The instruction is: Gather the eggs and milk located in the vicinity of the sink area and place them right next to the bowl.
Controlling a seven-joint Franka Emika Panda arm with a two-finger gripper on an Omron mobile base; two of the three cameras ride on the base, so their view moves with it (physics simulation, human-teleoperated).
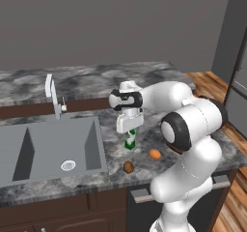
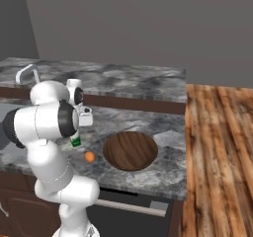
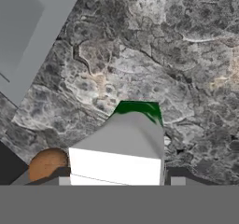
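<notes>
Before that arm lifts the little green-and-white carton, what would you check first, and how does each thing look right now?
1. End effector is down over the small white milk carton with green base: ok.
2. Carton firmly clamped: cannot tell; the fingers are not clear in the hand view.
3. Carton standing upright on the grey marbled counter: ok.
4. Bright orange egg and darker brown egg lie apart from the carton, out of the lift path: ok.
5. Wide round dark-brown wooden bowl has bare counter beside it for setting down: ok.
6. Grey recessed sink is off to the side, not under the carton: ok.
</notes>
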